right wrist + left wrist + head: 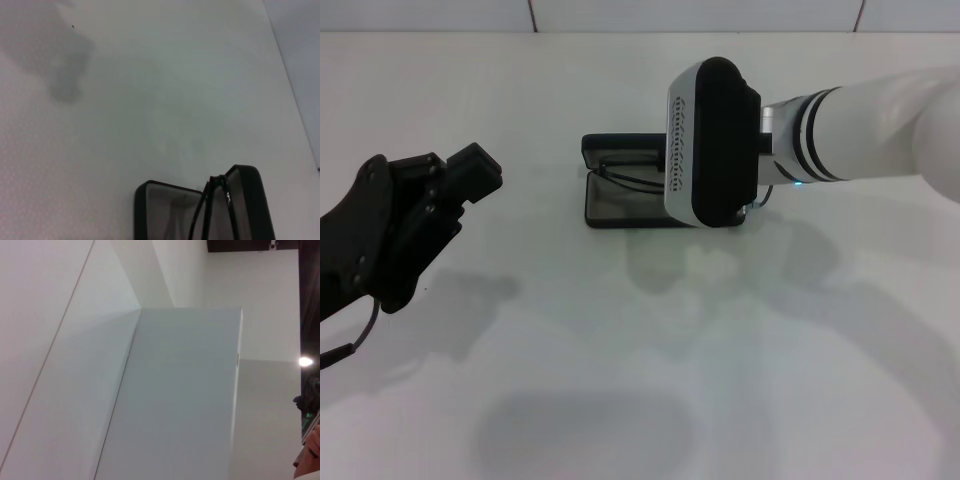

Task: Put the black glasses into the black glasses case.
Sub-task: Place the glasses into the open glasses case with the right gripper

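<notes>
A matte black rectangular glasses case lies open near the middle of the far edge of a plain white surface. Thin black-framed glasses are seen folded over the case's grey-lined tray, apparently hanging just above or partly inside it. The right gripper is positioned over the case; whether its jaws are clenched on the glasses cannot be told. The frame should be lowered level and centred, the temples kept folded, and released only once seated. The left gripper is held aside near the left edge, its jaws nearly closed. White walls are seen around the room.
</notes>
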